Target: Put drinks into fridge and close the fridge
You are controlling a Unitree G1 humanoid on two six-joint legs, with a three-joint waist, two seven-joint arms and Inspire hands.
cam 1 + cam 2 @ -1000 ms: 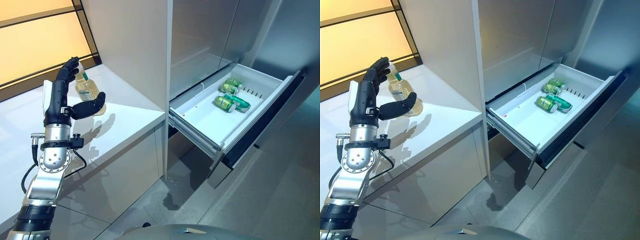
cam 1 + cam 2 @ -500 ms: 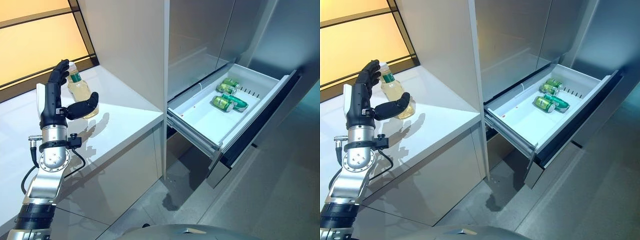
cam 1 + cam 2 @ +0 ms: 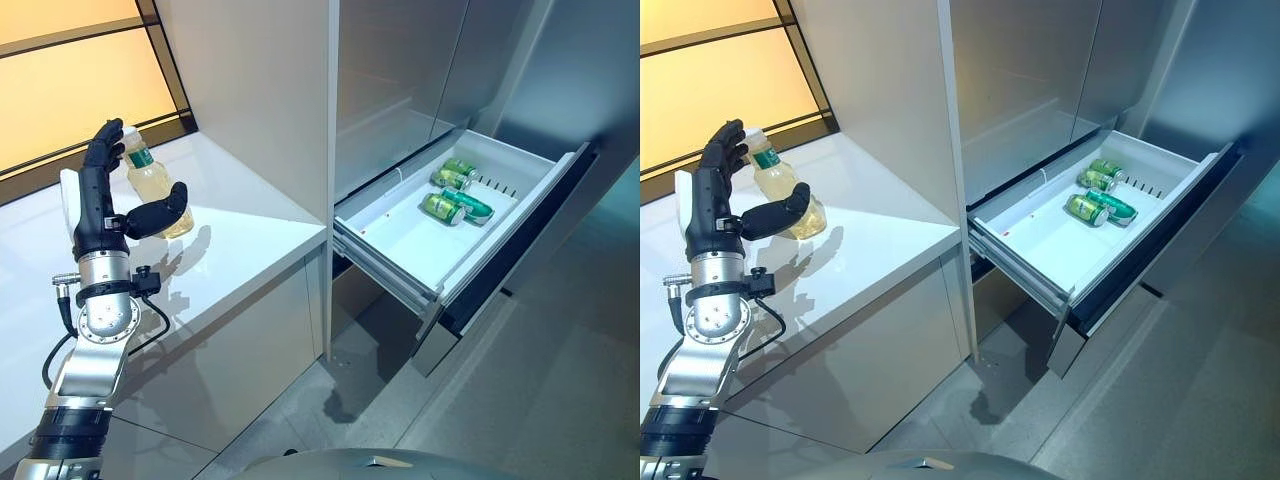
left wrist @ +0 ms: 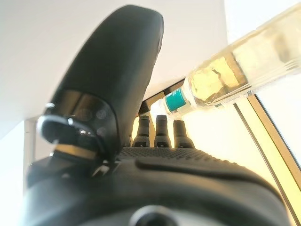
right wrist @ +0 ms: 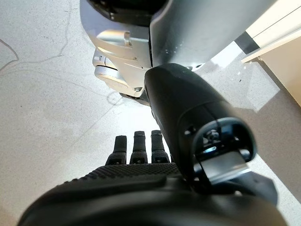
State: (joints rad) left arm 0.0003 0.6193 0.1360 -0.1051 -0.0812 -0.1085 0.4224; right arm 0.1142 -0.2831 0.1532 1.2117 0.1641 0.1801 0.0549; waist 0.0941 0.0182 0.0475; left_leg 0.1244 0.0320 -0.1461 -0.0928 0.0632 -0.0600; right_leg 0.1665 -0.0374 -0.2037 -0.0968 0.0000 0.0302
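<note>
A clear bottle [image 3: 155,185] of yellowish drink with a green neck band and white cap stands leaning on the white counter [image 3: 250,235]. My left hand [image 3: 92,205] is raised beside it and open. Its fingers point up next to the neck and its thumb reaches across the front of the lower body. I cannot tell if they touch. In the left wrist view the bottle [image 4: 235,66] lies past the straight fingers [image 4: 161,129]. Green cans [image 3: 455,190] lie in the open white fridge drawer [image 3: 525,165]. My right hand [image 5: 141,197] is open, hanging over the floor.
The drawer juts out low at the right, with its dark front panel [image 3: 530,250] toward the floor. Tall grey fridge doors [image 3: 400,70] stand above it. A white side panel [image 3: 260,90] rises at the counter's right end. An orange-lit window [image 3: 70,80] backs the counter.
My left hand has moved left along the counter, and the bottle has shifted left with it and leans more. The whole picture has also shifted slightly.
</note>
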